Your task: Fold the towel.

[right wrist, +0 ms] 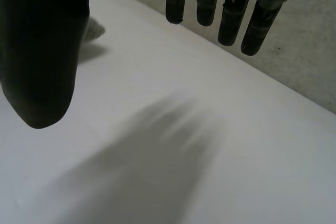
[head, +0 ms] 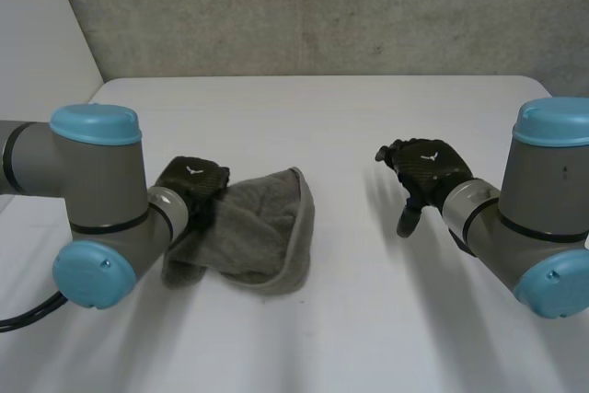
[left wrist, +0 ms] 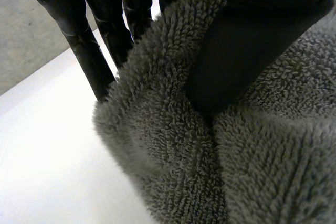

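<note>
Left hand [head: 195, 181] pinches the bunched grey towel's [head: 267, 232] edge; right hand [head: 428, 167] hangs released, well apart.

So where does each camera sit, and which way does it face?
Head view: between and behind the arms, looking down on the table; shows both arms, left hand, right hand.
Left wrist view: on that wrist, along the palm; fingers and thumb pinch the towel.
Right wrist view: on that wrist; open fingers above the table.
Head and left wrist views share the towel.
</note>
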